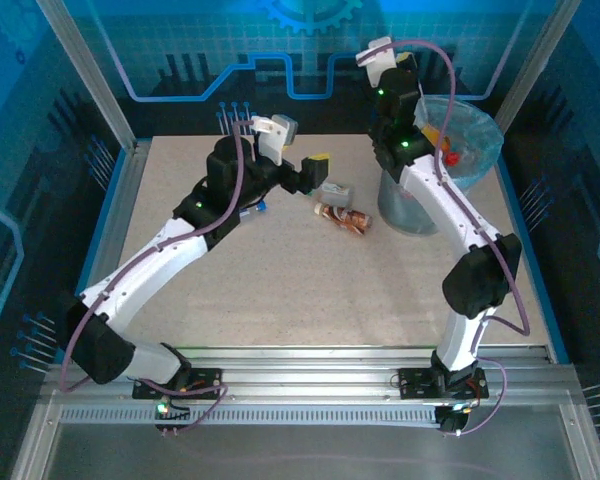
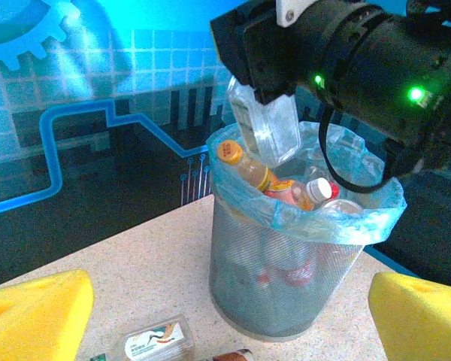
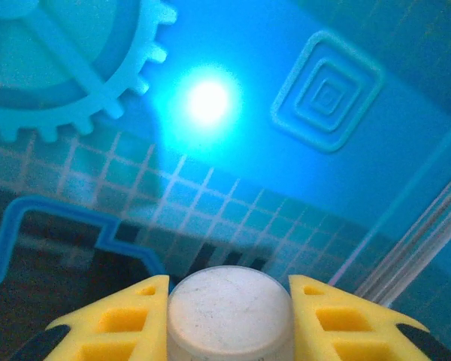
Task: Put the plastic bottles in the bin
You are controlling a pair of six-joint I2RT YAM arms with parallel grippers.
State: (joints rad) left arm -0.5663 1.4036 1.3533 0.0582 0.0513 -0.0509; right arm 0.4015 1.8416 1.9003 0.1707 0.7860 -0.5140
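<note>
Two yellow fingers [image 2: 37,316] of the left gripper [image 2: 227,320] stand wide apart: these jaws are open and free. Behind them, close to the left arm, a small bottle with a blue end [image 1: 252,210] lies on the table [image 1: 280,290], partly hidden by the arm. Just below and in front of the open jaws, nearer to the left finger, a bottle with a white label [image 2: 154,338] lies on its side. To the right of it, a bottle with a brown label [image 1: 345,217] lies on its side too, a little ahead of the jaws. The two are close, but I cannot tell if they touch.

Farther ahead of the left jaws, about in the middle between the two fingers, stands the bin [image 2: 248,263]. It is a grey mesh bin, upright on the table, with a light-blue bag folded over its rim. Inside it, several bottles are piled up to near the rim. A bottle with an orange cap [image 2: 248,169] leans at the left side, and a bottle with a white cap [image 2: 321,188] is to the right of it.

The right gripper [image 3: 229,316] is above the opening of the bin. Its yellow fingers [image 3: 120,327] are closed on the held bottle [image 2: 267,124], which is clear, with one finger at each side of its round pale end. This bottle hangs tilted from the jaws. Its lower end is just over the piled bottles, and I cannot tell if it touches them.
</note>
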